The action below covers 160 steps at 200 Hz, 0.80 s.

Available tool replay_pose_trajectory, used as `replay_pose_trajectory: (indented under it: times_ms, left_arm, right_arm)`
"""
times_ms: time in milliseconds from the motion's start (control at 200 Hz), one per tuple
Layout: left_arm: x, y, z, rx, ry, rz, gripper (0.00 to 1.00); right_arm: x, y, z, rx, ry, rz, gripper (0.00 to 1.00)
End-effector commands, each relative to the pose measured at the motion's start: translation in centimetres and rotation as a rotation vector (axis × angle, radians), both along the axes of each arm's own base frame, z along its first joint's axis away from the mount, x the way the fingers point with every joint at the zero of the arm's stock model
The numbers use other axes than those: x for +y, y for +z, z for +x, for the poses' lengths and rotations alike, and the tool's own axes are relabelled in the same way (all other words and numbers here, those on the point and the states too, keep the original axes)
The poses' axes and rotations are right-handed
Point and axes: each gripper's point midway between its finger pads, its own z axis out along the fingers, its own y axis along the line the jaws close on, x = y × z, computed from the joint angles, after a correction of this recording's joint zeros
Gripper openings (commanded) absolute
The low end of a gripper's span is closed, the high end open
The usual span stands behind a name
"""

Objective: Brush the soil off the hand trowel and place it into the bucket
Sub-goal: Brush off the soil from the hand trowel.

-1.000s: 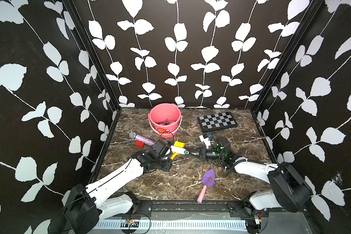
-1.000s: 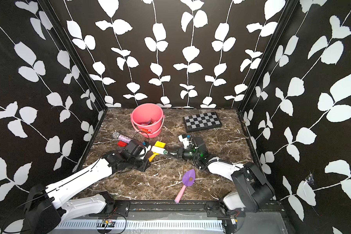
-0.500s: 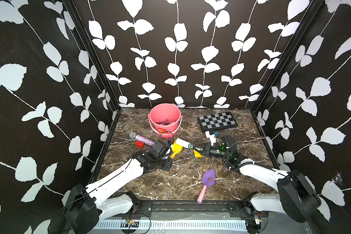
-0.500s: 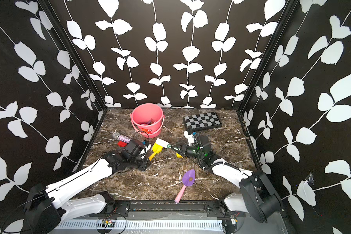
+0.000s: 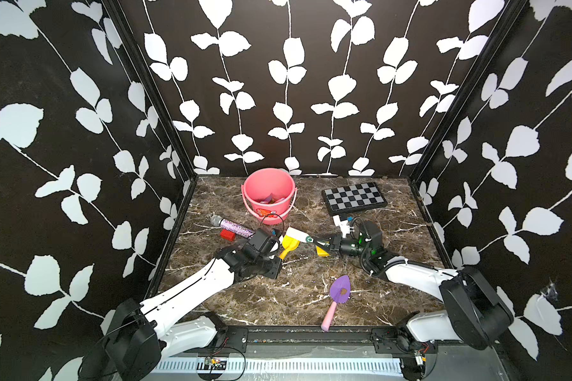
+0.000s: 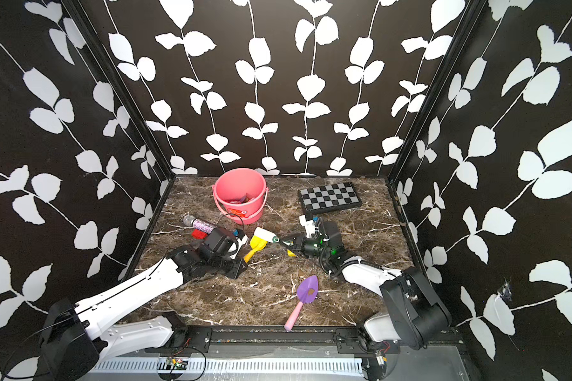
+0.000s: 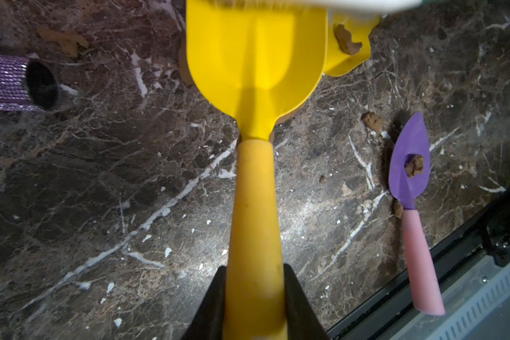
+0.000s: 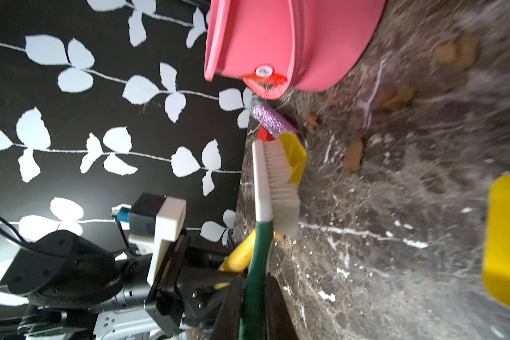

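Note:
My left gripper (image 5: 275,254) (image 7: 254,266) is shut on the handle of the yellow hand trowel (image 5: 289,243) (image 6: 257,243) (image 7: 256,73), which it holds just above the table. My right gripper (image 5: 326,245) (image 8: 252,282) is shut on the green handle of a white brush (image 5: 296,235) (image 6: 265,235) (image 8: 277,176). The bristles lie against the tip of the trowel's blade. The blade's visible face is bare of soil. The pink bucket (image 5: 283,207) (image 6: 253,206) (image 8: 292,38) stands just behind, with items inside.
A purple trowel (image 5: 339,283) (image 7: 407,182) with a pink handle lies near the front edge, a soil lump (image 7: 414,165) on it. A yellow scoop (image 5: 322,252) (image 7: 362,56) carries another lump. Loose soil (image 8: 352,156), a glitter microphone (image 5: 233,226), a red block (image 5: 227,235) and a checkerboard (image 5: 354,198) are around.
The right gripper has drawn the brush along the yellow blade toward its tip, rising a little. The yellow scoop beneath it has come into view. The left gripper has kept its hold.

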Motion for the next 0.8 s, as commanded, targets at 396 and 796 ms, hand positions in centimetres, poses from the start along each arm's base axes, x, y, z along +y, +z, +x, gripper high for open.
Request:
replay_pose_trajectory:
  times_ms: [396, 796]
  left_arm:
    - [1.0, 0.1, 1.0, -0.031, 0.038, 0.01, 0.0]
    - [0.3, 0.6, 1.0, -0.024, 0.032, -0.034, 0.0]
  right_arm:
    - [-1.9, 4.6, -1.4, -0.144, -0.046, 0.008, 0.0]
    - [3.5, 0.2, -2.5, -0.061, 0.077, 0.004, 0.0]
